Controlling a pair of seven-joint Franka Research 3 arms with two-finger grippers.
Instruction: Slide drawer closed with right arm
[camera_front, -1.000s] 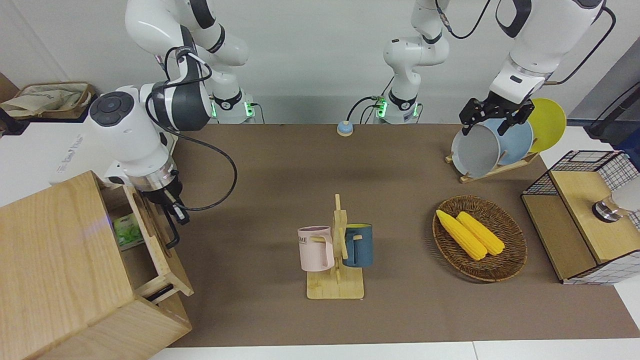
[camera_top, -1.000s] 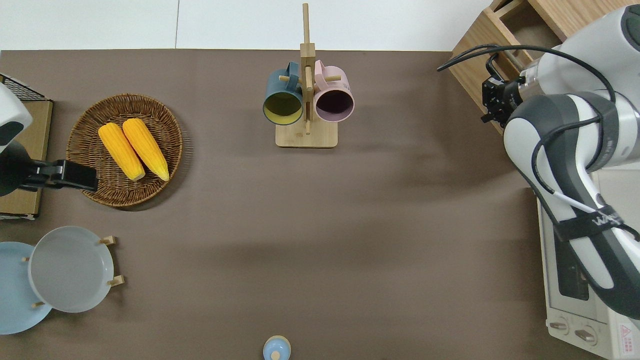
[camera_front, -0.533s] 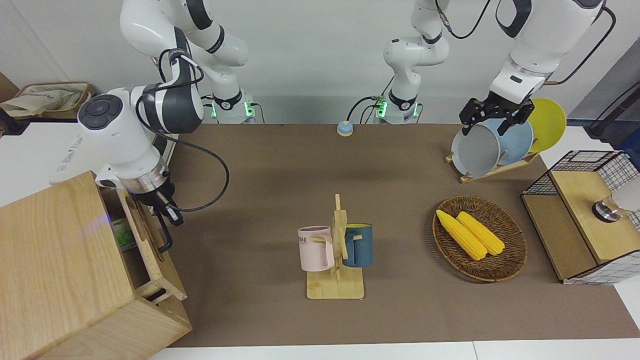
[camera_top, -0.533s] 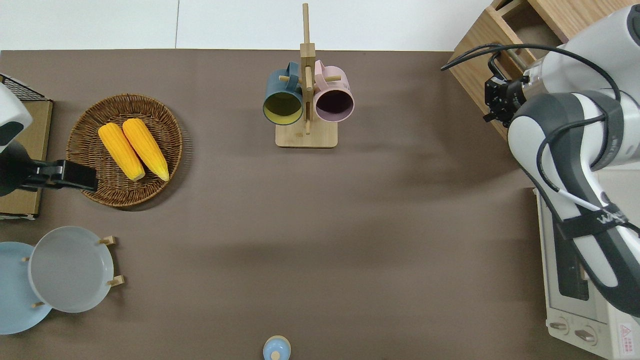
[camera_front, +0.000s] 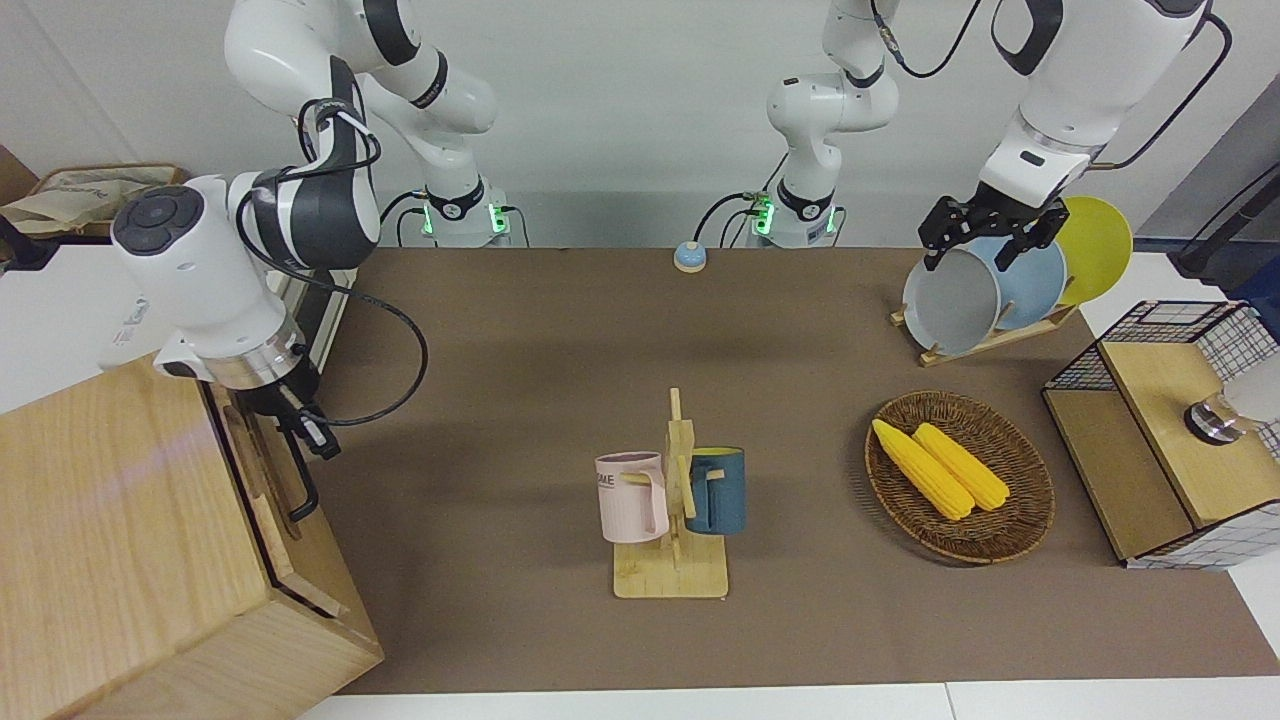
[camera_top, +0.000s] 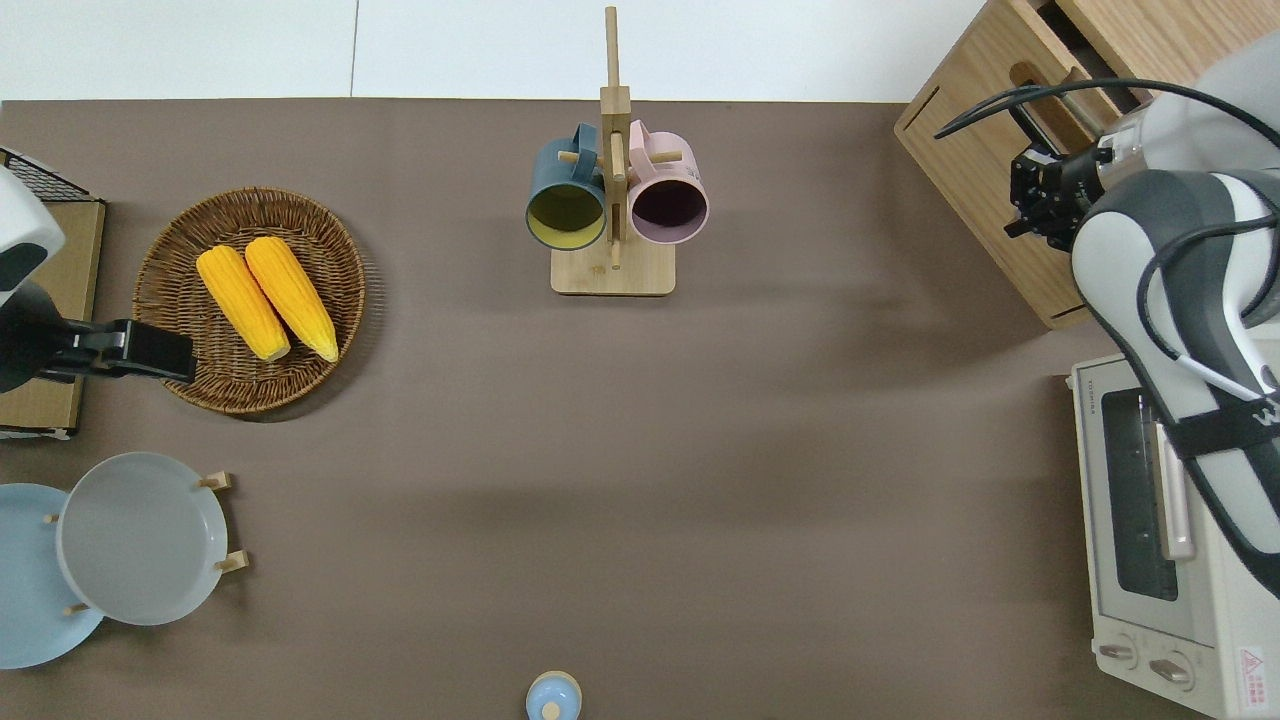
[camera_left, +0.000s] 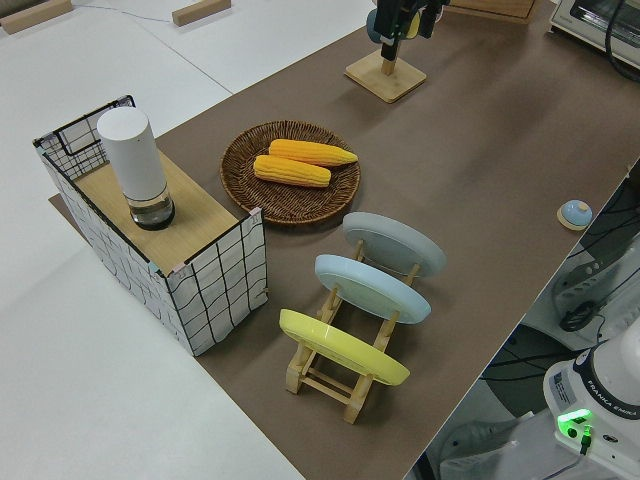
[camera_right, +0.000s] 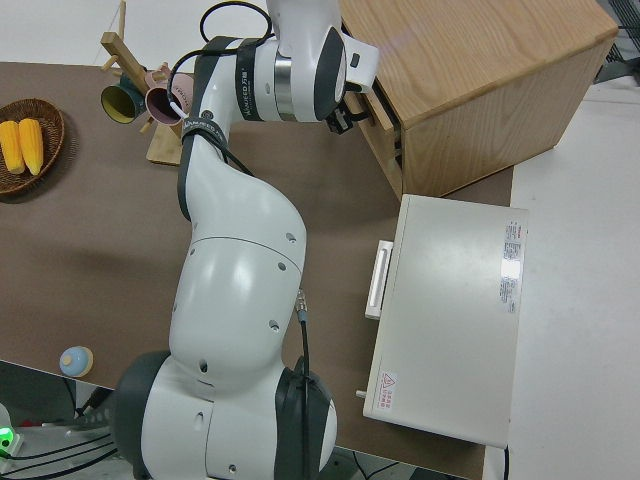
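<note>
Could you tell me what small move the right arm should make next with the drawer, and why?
Probably one last short push toward the cabinet. The right gripper is at the black handle on the drawer, whose front panel sits almost flush in the front view, yet the overhead view shows a thin dark gap along its top edge. The left arm is parked.

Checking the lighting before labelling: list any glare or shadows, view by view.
Front view: a faint pale streak of glare on the cabinet top, soft shadow beside the mug rack. Overhead view: broad soft shadows across the brown mat. Right side view: small bright patch on the cabinet top.
</note>
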